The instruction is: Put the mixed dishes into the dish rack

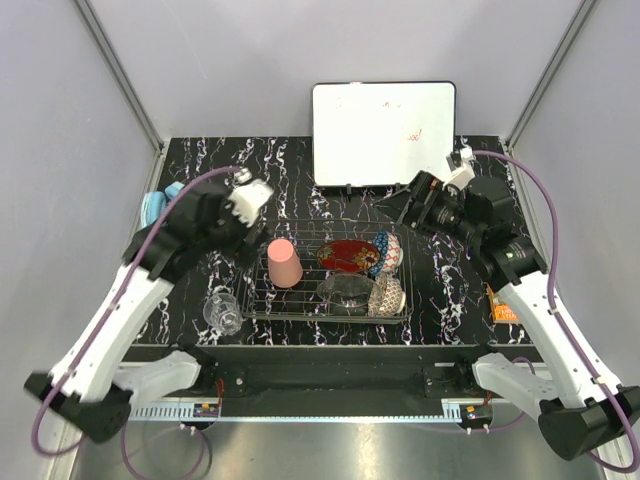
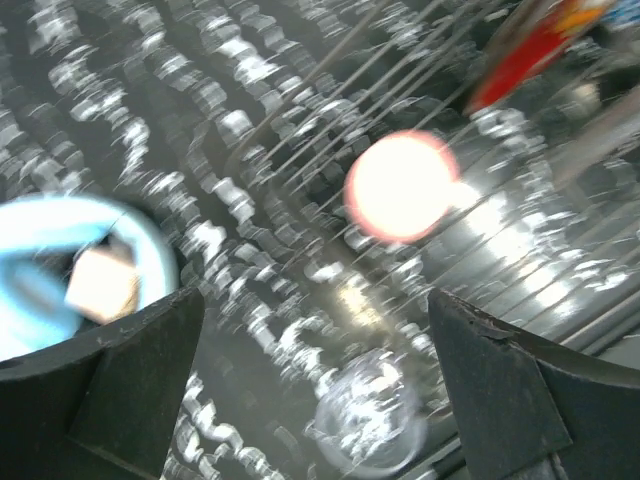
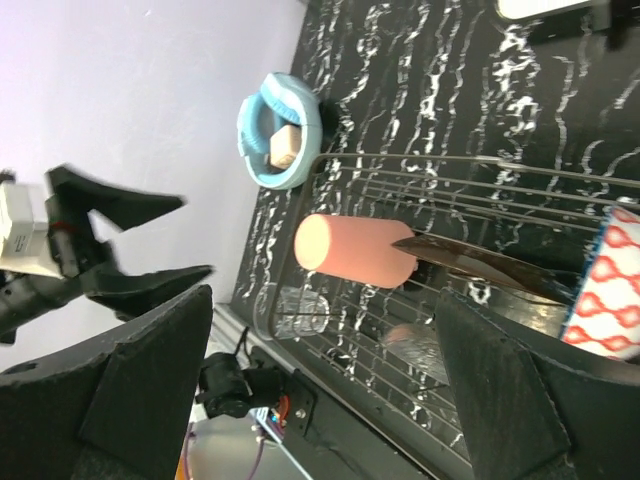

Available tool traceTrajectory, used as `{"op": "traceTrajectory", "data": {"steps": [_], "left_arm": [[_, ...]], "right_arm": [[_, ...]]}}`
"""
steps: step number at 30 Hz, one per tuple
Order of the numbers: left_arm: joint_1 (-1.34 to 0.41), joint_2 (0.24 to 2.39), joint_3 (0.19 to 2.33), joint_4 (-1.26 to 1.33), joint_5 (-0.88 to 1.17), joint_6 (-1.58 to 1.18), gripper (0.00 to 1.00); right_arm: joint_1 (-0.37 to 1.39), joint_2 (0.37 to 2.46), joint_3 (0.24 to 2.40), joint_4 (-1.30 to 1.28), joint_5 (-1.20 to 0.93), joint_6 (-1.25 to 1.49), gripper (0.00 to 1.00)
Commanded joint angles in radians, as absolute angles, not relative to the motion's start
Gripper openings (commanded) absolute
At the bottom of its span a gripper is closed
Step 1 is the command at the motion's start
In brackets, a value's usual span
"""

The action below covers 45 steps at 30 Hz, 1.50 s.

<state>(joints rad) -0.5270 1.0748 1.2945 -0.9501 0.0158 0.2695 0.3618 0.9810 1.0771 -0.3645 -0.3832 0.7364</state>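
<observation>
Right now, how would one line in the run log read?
left gripper: open, empty | right gripper: open, empty | pink cup: in dish rack | small clear glass: outside rack

Black tabletop (image 1: 250, 165) with white marble veining. White rectangular board (image 1: 383, 133) at the far edge, centre, with faint red marks near its right side. Light-blue round holder (image 3: 280, 128) at the left table edge, with a beige block (image 3: 285, 147) inside. Small orange item (image 1: 500, 305) at the right edge, partly hidden and not identifiable.
</observation>
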Motion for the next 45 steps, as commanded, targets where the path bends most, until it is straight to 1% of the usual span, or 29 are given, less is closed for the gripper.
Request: {"op": "traceTrajectory", "data": {"steps": [1,4,6,8,10,16,22,29,30,33,34,36,37,39,40,42,45], "left_arm": [[-0.347,0.927,1.114,-0.992,0.003,0.432,0.98],[-0.234,0.856,0.985,-1.011,0.026,0.526,0.95],[-0.197,0.827,0.915,-1.015,0.029,0.571,0.93],[-0.140,0.807,0.881,-1.009,0.066,0.613,0.79],[-0.085,0.804,0.847,-1.002,0.128,0.638,0.71],[-0.028,0.845,0.816,-1.003,0.179,0.672,0.71],[-0.026,0.922,0.772,-1.003,0.221,0.707,0.72],[-0.026,0.997,0.739,-0.991,0.232,0.744,0.70],[-0.026,1.006,0.736,-0.982,0.226,0.744,0.65],[-0.026,1.045,0.726,-0.957,0.245,0.758,0.56],[-0.026,1.057,0.723,-0.957,0.258,0.782,0.50],[-0.025,1.069,0.719,-0.948,0.290,0.787,0.42],[-0.025,1.077,0.727,-0.943,0.294,0.784,0.30],[-0.025,1.100,0.736,-0.934,0.291,0.769,0.15],[-0.025,1.106,0.739,-0.933,0.290,0.762,0.00],[-0.023,1.106,0.750,-0.934,0.287,0.761,0.00],[-0.011,1.050,0.782,-0.940,0.313,0.778,0.00]], "right_arm": [[0.364,0.940,1.109,-0.400,-0.313,0.672,1.00],[0.364,0.953,1.106,-0.403,-0.324,0.670,1.00],[0.371,0.962,1.104,-0.402,-0.325,0.669,1.00],[0.385,0.974,1.103,-0.400,-0.325,0.669,1.00],[0.397,0.980,1.103,-0.400,-0.310,0.667,1.00],[0.410,0.985,1.092,-0.402,-0.298,0.669,1.00],[0.410,0.991,1.089,-0.402,-0.295,0.669,1.00],[0.408,1.003,1.085,-0.400,-0.291,0.669,1.00],[0.408,1.006,1.086,-0.399,-0.291,0.672,0.99],[0.410,1.014,1.086,-0.397,-0.296,0.673,0.95],[0.408,1.015,1.088,-0.397,-0.299,0.673,0.94],[0.408,1.020,1.086,-0.396,-0.307,0.675,0.92],[0.410,1.020,1.086,-0.397,-0.310,0.676,0.91],[0.408,1.020,1.086,-0.397,-0.310,0.675,0.90],[0.410,1.020,1.086,-0.397,-0.313,0.673,0.90],[0.411,1.023,1.094,-0.399,-0.313,0.666,0.91],[0.429,1.037,1.117,-0.399,-0.327,0.652,0.96]]}}
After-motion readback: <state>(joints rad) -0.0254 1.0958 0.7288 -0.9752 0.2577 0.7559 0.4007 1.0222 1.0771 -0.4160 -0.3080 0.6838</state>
